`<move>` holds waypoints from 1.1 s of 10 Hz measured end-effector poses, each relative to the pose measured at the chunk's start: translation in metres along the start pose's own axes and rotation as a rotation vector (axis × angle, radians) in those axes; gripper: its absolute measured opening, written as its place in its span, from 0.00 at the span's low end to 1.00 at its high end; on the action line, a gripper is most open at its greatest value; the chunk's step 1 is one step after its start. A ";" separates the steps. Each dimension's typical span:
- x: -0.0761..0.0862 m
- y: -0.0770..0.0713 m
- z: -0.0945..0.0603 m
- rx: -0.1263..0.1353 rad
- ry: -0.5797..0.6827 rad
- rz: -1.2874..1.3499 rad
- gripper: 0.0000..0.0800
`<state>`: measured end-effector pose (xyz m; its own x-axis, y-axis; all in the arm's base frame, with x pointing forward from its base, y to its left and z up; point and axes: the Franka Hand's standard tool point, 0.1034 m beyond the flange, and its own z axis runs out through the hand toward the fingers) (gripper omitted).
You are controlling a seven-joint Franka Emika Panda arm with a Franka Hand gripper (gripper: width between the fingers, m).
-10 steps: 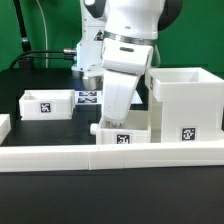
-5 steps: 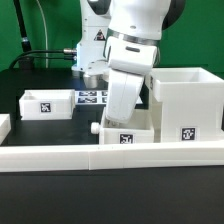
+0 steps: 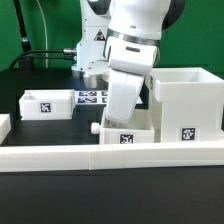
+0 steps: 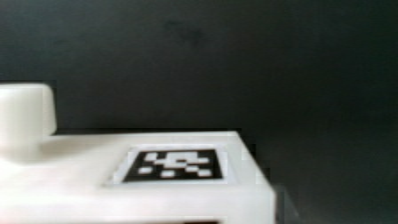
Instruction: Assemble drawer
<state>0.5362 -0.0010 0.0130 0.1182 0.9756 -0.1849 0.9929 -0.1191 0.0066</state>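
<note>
Over the last second the arm's wrist had swung a little toward three o'clock in the exterior view, uncovering more of the marker board [image 3: 92,98] behind it; across the final half second nothing visibly shifted.

The gripper [image 3: 118,114] reached down into the near tray [image 3: 125,136], which sat at the middle of the exterior view, just behind the border rail [image 3: 55,156]. Its fingertips were hidden by the tray wall and did not appear in the wrist view, so I cannot tell how far apart they stood or whether they pinched anything.

The tray's knob [image 3: 93,128] stuck out at nine o'clock from it. The wrist view showed that same tray close up, with a tag [image 4: 178,165] on its white outer side face and the knob rising as a white stub, against the dark table [image 4: 231,60].

The housing [image 3: 186,100] stood at three o'clock from the gripper, right beside the near tray, open side up. The far tray [image 3: 46,104] lay at nine o'clock, well apart.
</note>
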 end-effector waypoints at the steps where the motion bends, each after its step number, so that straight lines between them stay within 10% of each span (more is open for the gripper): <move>1: 0.000 -0.001 0.001 0.001 0.000 0.000 0.05; 11: 0.004 0.000 -0.001 0.010 -0.004 -0.104 0.05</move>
<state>0.5363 0.0035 0.0135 0.0146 0.9821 -0.1879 0.9996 -0.0191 -0.0225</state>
